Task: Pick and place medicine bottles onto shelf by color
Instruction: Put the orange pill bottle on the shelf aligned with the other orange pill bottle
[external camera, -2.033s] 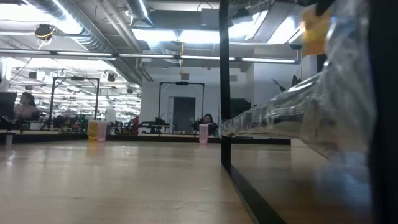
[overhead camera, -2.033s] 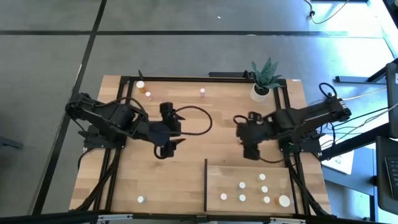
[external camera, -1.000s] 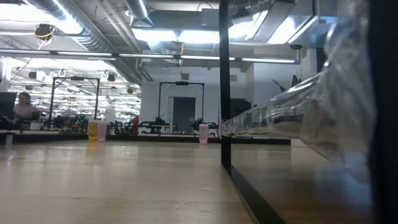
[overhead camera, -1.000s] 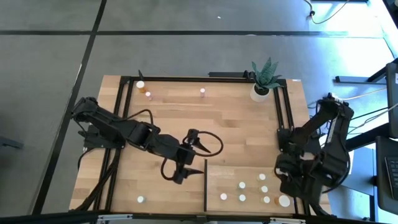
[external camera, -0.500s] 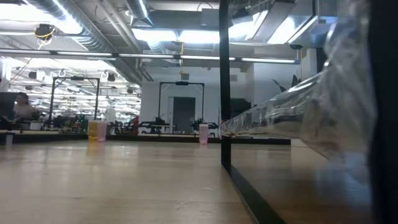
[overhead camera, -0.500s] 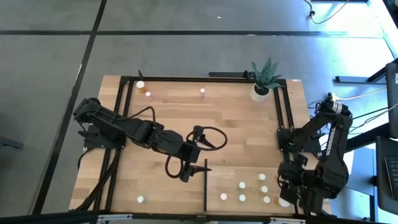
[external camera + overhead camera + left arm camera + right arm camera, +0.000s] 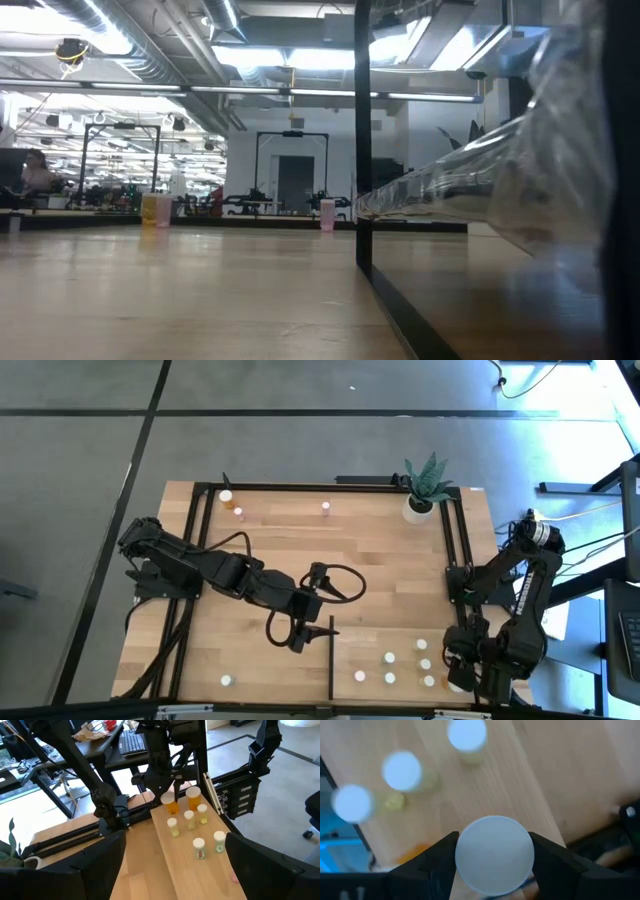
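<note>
At the shelf's (image 7: 400,635) five-o'clock corner, a large white-capped bottle (image 7: 494,851) was grasped by the right gripper (image 7: 492,857); release seemed due next. The left gripper (image 7: 305,632) waited, released, beside the shelf's nine-o'clock edge.

Place: a robotics lab in an open office hall.
Ceiling: bare ducts (image 7: 120,45) and strip lights (image 7: 290,58) overhead.
Floor: grey, running wide around the plank table (image 7: 300,550).
Beyond the left fingers: a desk with a keyboard (image 7: 131,741).
Far back: a person (image 7: 35,172) seated among what look like more rigs.
</note>
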Robot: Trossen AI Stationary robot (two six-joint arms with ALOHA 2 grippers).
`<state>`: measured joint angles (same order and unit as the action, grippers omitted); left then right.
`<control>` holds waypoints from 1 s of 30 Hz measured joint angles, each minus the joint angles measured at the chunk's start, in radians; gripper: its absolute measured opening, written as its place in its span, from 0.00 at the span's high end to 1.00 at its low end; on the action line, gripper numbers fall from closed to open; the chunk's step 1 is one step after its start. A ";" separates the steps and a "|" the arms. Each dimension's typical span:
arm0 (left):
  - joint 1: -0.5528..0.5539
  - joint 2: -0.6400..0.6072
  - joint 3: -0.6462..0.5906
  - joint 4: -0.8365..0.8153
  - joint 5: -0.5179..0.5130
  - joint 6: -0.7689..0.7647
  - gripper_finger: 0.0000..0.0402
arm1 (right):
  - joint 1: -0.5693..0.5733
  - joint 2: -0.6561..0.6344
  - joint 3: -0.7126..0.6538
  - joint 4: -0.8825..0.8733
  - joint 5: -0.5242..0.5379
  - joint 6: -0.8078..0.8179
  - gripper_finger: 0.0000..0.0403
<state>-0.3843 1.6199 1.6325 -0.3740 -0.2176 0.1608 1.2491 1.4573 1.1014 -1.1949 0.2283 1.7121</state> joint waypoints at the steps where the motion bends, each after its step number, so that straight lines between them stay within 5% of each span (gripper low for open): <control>1: 0.000 0.000 0.000 0.000 0.000 0.000 0.17 | 0.000 -0.002 -0.009 0.004 -0.020 -0.004 0.44; 17: 0.005 0.000 0.000 -0.012 -0.001 0.002 0.17 | 0.002 0.007 0.043 -0.028 -0.013 -0.023 0.44; 30: 0.011 0.000 0.000 -0.039 -0.001 -0.001 0.17 | 0.002 0.006 0.086 -0.061 0.064 -0.363 0.44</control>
<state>-0.3729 1.6196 1.6329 -0.4129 -0.2184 0.1598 1.2510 1.4631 1.1877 -1.2562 0.2926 1.3487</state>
